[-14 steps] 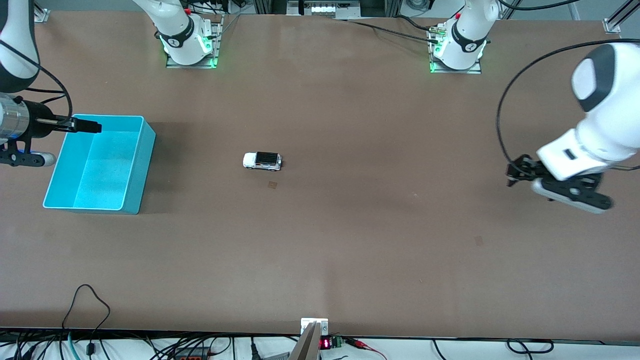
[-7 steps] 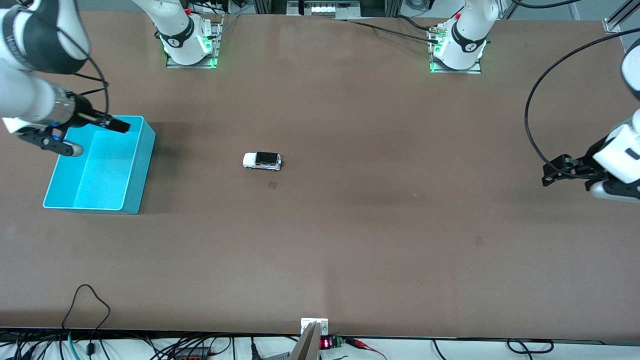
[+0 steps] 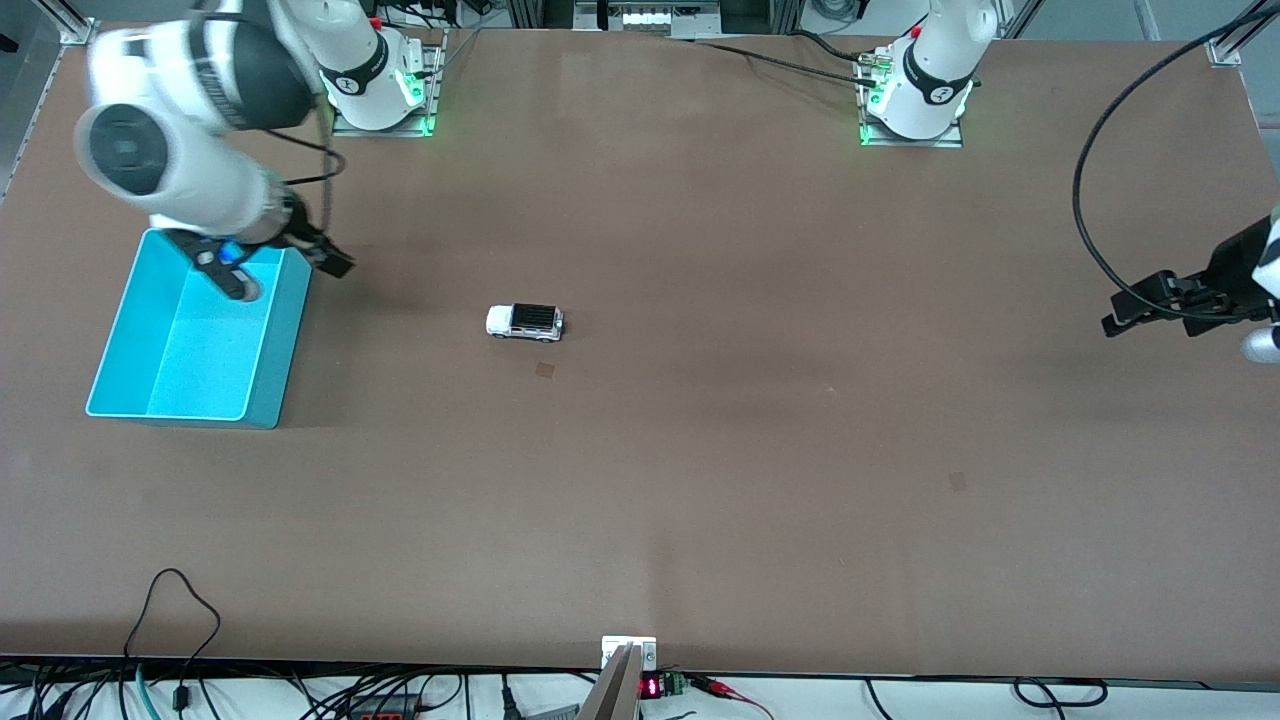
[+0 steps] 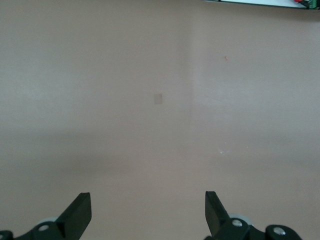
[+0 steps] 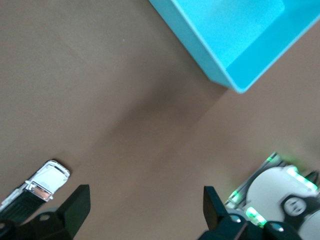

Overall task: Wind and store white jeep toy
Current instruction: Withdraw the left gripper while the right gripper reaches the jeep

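The white jeep toy (image 3: 525, 322), with a black rear roof, stands on its wheels near the middle of the brown table. It also shows in the right wrist view as the jeep (image 5: 42, 182), off to one side of the fingers. My right gripper (image 3: 335, 262) hangs over the table beside a corner of the turquoise bin (image 3: 285, 350), open and empty, as the right gripper (image 5: 145, 205) shows in its own view. My left gripper (image 3: 1125, 315) hovers at the left arm's end of the table, and the left gripper (image 4: 148, 210) is open over bare table.
The turquoise bin (image 5: 270, 47) is empty and stands toward the right arm's end of the table. Both arm bases (image 3: 380, 85) (image 3: 915, 95) stand along the edge farthest from the front camera. Cables lie along the nearest edge.
My right arm has swung from the table's end across the bin toward the jeep. My left arm has drawn outward toward its end of the table. The jeep has not moved.
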